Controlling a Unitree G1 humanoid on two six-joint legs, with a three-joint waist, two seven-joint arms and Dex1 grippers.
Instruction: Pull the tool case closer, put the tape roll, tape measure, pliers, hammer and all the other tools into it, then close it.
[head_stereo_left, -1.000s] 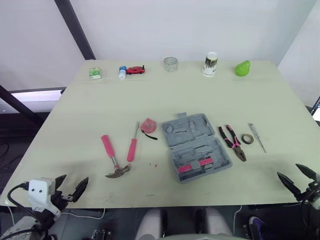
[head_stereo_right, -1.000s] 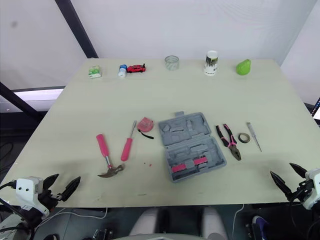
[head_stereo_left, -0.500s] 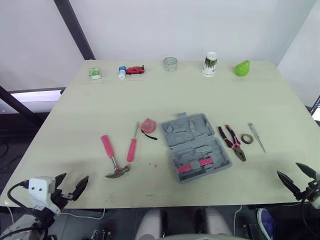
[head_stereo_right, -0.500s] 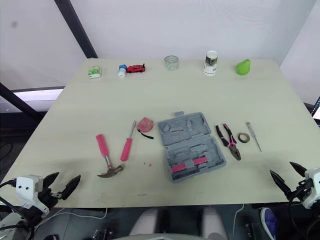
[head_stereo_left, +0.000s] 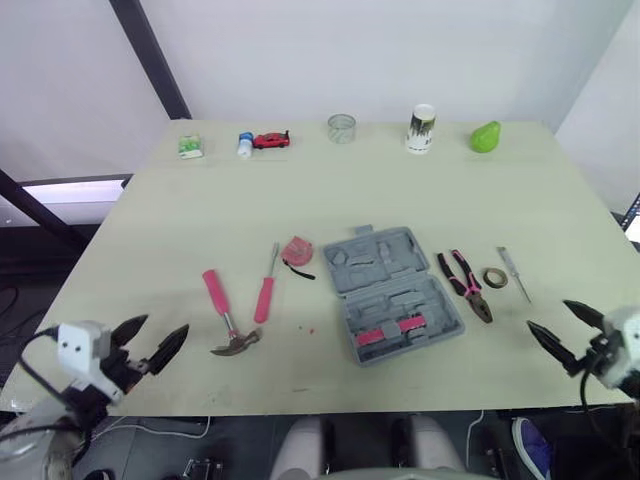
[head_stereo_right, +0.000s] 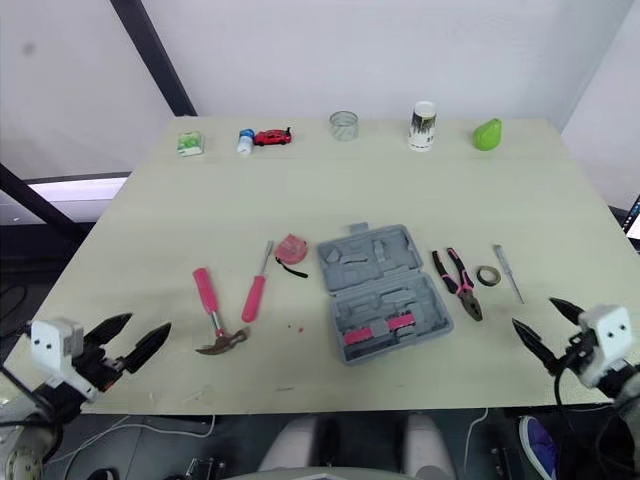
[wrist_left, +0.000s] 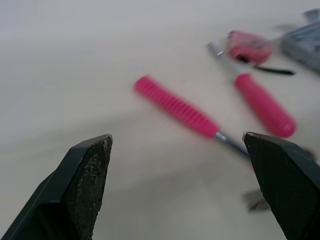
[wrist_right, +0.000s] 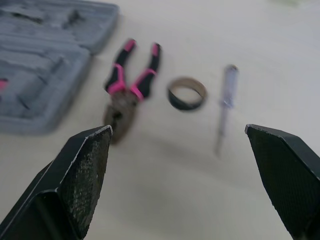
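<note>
The step in hand, by my reading, is taking up the tools beside the tool case: the hammer with the left hand and the pliers with the right. The case lies open about midway between the far and near edges, a little toward the right edge and well apart from both hands. Its two grey halves lie flat, one beyond the other. So its long axis runs from far edge to near edge, skewed so that the near end swings toward the near right corner. The left hand hovers by the near left corner with its fingers spread and nothing between them. The right hand hovers by the near edge toward the right corner, likewise spread and empty. I would bring it to the pliers and grasp them. The pliers lie just beside the case on its right-edge side, handles toward the far edge. The tape roll sits just to the right of them.
</note>
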